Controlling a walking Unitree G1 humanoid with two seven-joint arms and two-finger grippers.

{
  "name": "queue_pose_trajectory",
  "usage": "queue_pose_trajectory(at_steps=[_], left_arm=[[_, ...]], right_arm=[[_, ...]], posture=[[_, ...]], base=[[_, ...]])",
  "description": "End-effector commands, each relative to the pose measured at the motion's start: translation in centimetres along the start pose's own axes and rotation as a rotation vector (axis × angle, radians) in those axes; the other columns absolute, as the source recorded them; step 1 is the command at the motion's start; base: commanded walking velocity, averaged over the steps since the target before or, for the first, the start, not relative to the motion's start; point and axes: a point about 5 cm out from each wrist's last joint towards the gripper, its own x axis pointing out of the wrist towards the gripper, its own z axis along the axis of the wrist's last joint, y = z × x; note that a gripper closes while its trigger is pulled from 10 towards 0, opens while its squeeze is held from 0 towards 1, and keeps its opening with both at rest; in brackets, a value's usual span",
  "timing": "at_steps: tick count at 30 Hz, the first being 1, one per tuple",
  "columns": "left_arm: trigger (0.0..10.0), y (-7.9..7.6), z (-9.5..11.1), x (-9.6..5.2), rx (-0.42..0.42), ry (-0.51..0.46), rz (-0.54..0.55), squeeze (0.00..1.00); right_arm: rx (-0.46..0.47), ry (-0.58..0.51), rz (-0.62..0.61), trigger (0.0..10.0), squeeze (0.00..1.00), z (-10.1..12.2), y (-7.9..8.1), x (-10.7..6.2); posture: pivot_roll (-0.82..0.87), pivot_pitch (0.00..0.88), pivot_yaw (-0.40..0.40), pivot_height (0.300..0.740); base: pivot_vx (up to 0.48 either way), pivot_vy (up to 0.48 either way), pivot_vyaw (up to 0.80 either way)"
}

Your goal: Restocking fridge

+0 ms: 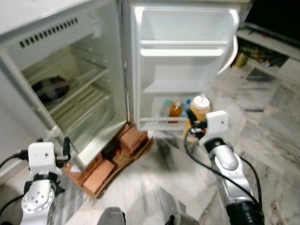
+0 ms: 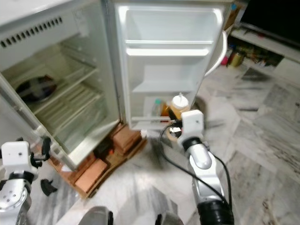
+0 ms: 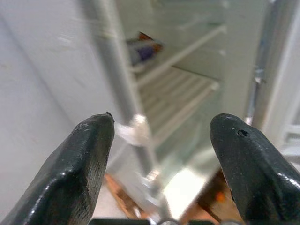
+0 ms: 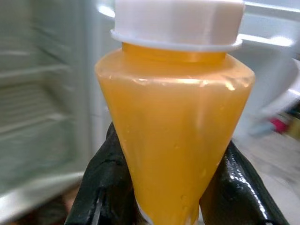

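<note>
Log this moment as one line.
right gripper: shut on orange bottle | near fridge door bottom shelf | left gripper: open, idle

Bright, overexposed whites; soft motion blur.

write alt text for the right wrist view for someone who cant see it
An orange bottle with a white cap fills the frame, gripped between the right gripper's two black fingers. Behind it, blurred, are the open fridge's white door shelves.

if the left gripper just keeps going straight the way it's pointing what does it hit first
Probably the front edge of the open fridge: in its wrist view, the left gripper, fingers apart, frames that pale vertical edge, with wire shelves behind. Depth is unclear.
</note>
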Motion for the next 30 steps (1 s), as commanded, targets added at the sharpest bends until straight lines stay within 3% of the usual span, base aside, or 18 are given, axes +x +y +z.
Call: queue_pose_trajectory(at_steps=[1,17,30], left_arm=[[10.0,-0.8,0.1,-0.2,-0.004,-0.011,-0.034,0.0],[10.0,-1.1,1.1,0.5,-0.028,-0.063,-0.051,0.0],[10.0,-1.5,1.1,0.7,-0.024,-0.072,-0.049,0.0]], right_arm=[[-0.016,-0.009,-0.035,10.0,0.0,0.3,-1.2,-0.2],[-0.007,-0.046,0.0,10.0,0.0,1.0,-0.5,0.2],[-0.034,-0.066,0.026,10.0,0.0,1.3,-0.4,0.5]], posture=[[0.16,0.064,-0.04,0.74],[0.16,0.063,-0.038,0.74],[0.16,0.06,-0.045,0.74]], base=[[0.0,0.0,0.0],[0.0,0.0,0.0],[0.288,0.0,0.11]])
